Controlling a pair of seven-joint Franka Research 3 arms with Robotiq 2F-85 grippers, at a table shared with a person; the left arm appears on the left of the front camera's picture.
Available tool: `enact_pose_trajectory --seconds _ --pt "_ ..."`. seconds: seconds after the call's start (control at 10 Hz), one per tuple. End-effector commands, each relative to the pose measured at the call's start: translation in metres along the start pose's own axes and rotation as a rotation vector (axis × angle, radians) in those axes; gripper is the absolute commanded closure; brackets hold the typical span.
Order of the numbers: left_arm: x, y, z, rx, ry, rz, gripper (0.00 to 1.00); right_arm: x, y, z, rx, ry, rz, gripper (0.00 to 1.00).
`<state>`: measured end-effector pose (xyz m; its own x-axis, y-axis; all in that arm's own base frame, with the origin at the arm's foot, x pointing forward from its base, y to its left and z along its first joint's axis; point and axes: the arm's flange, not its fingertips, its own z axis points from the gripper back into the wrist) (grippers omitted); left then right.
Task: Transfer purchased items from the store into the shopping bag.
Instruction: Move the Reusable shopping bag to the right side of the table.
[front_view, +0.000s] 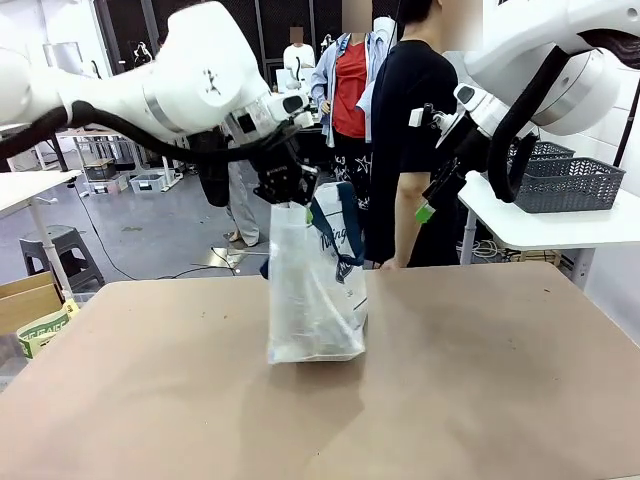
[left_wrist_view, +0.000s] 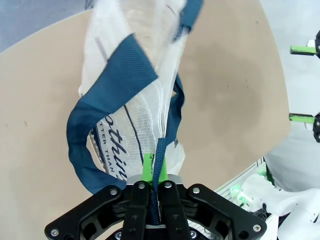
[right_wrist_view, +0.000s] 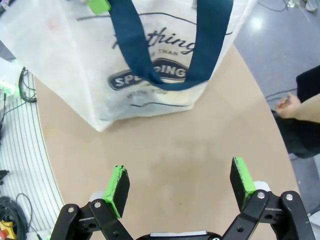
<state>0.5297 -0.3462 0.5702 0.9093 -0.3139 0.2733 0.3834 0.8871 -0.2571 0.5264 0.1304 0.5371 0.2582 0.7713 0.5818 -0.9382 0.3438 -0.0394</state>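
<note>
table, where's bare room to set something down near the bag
Bare table lies on both sides of the shopping bag and between it and the near edge. It is crowded above the bag, where the left tool pinches a handle; the open right tool hangs beside it.

The shopping bag is cloudy, so its contents stay unreadable, perhaps something dark at the bottom. Its script lettering is crossed by a navy handle, and the bag's top runs off the right wrist picture.

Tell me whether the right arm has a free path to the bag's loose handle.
Probably yes: the right gripper is open, with bare table between it and the hanging handle of the shopping bag.
</note>
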Motion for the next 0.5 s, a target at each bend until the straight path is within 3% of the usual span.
enact_pose_trajectory --seconds 0.0,0.4 --pt "0.02 0.002 0.032 0.057 0.028 0.0 1.0 0.0 0.0 0.0 -0.018 0.01 0.006 0.0" --pt "-0.004 0.045 0.097 0.13 -0.068 0.043 1.0 0.0 0.0 0.0 -0.018 0.01 0.006 0.0"
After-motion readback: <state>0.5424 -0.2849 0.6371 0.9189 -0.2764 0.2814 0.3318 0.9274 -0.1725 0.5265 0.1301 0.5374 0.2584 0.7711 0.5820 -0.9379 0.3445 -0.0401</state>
